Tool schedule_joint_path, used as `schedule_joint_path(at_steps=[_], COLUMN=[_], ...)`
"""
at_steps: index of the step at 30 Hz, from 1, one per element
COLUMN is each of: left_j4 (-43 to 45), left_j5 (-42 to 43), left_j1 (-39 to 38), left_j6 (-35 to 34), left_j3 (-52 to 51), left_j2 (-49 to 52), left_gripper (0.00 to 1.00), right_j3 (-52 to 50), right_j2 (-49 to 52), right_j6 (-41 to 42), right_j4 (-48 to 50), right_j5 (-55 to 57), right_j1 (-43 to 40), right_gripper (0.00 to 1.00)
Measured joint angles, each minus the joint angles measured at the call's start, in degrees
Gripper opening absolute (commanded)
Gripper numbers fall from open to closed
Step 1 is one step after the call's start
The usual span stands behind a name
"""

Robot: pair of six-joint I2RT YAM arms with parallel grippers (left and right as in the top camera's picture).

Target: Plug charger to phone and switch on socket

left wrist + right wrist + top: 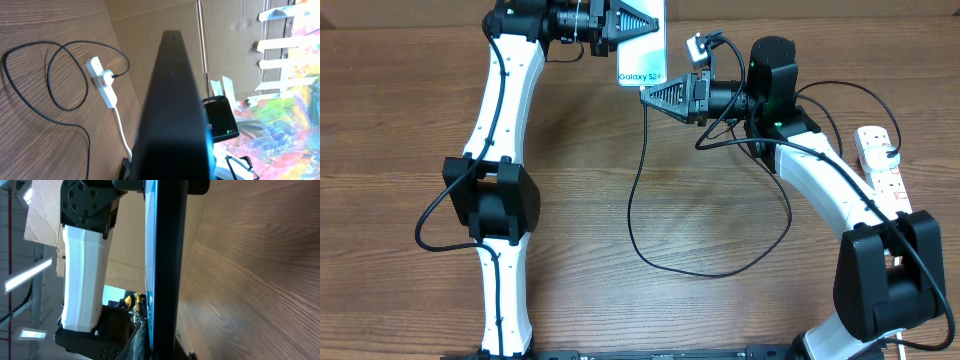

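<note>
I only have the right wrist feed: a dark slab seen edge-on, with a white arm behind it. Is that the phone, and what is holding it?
Observer: Yes. Overhead shows the phone, screen lit, clamped in the left gripper.
Operator: Where is the charger tip?
Observer: The charger runs up to the right gripper, whose closed fingertips sit at the phone's short edge by the Galaxy text.
Operator: And its other end?
Observer: The left wrist view shows its white plug seated in the socket.
</note>
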Motion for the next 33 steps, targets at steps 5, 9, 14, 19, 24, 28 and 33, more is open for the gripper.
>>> schedule_joint_path(at_steps=[5, 9, 14, 19, 24, 28, 33], left_j4=[-0.7, -1.9, -2.2, -2.2, -3.7, -6.4, -10.1], left_j5=[0.0, -0.3, -0.5, -0.5, -0.4, -0.6, -0.7], left_j1=[0.0, 0.0, 0.0, 0.0, 0.0, 0.0, 0.2], left_j6=[0.0, 0.0, 0.0, 0.7, 2.4, 4.9, 7.8], left_j3=[0.0, 0.0, 0.0, 0.0, 0.0, 0.1, 0.1], left_j2=[0.0, 0.0, 0.0, 0.0, 0.0, 0.0, 0.0], left_gripper=[0.04, 0.04, 0.04, 0.04, 0.04, 0.04, 0.04], right_j3=[0.0, 0.0, 0.0, 0.0, -0.2, -0.5, -0.7], right_j2=[0.0, 0.0, 0.0, 0.0, 0.0, 0.0, 0.0], right_j6=[0.2, 0.2, 0.2, 2.3, 4.2, 5.0, 5.4], right_j4=[0.2, 0.2, 0.2, 0.3, 0.6, 0.6, 0.5], right_j5=[0.0, -0.2, 0.0, 0.0, 0.0, -0.2, -0.2], right_j1=[0.0, 0.0, 0.0, 0.0, 0.0, 0.0, 0.0], right_gripper=[0.04, 0.04, 0.04, 0.04, 0.04, 0.04, 0.04])
